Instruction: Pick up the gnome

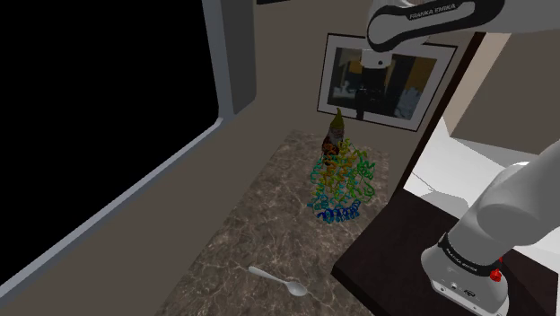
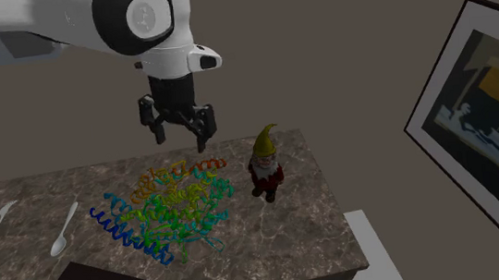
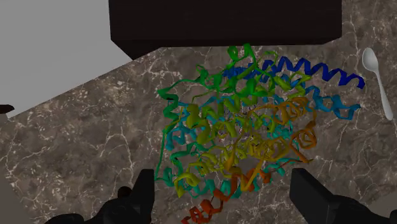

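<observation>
One gnome (image 2: 266, 168) stands upright, long axis vertical, hat topmost.

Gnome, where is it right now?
In the second exterior view the gnome stands on the counter, near its right end, right of the rainbow tangle.

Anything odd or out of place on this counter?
Nothing spilled or tipped: the gnome stands upright. One oddity: a rainbow tangle of coiled ribbons sprawls on the counter beside it, and the open gripper hangs over that tangle, not over the gnome.
</observation>
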Robot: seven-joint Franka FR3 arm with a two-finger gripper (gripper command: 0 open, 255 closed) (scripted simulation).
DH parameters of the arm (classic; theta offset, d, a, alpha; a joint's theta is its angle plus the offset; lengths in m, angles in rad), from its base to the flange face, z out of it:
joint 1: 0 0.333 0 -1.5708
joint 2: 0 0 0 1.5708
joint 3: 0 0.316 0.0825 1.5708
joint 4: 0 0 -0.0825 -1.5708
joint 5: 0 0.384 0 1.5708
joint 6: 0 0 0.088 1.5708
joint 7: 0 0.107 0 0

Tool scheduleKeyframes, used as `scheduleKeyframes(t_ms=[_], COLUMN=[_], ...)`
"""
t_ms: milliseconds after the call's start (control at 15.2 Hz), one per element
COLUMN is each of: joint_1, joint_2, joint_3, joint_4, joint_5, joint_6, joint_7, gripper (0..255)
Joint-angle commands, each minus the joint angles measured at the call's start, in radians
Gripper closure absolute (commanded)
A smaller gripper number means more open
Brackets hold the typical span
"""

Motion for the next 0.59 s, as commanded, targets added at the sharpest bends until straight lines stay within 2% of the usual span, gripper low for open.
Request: scheduleKeyframes(t_ms=[0,528], joint_1=[-0.008,-0.057], joint_2=[0.075,0.378], joint_3=[-0.018,-0.072], joint_4=[0.053,0.326], joint_5=[0.018,0.119], joint_6=[0.025,0.054], joint_7=[-0.017,-0.093], gripper=[0,0])
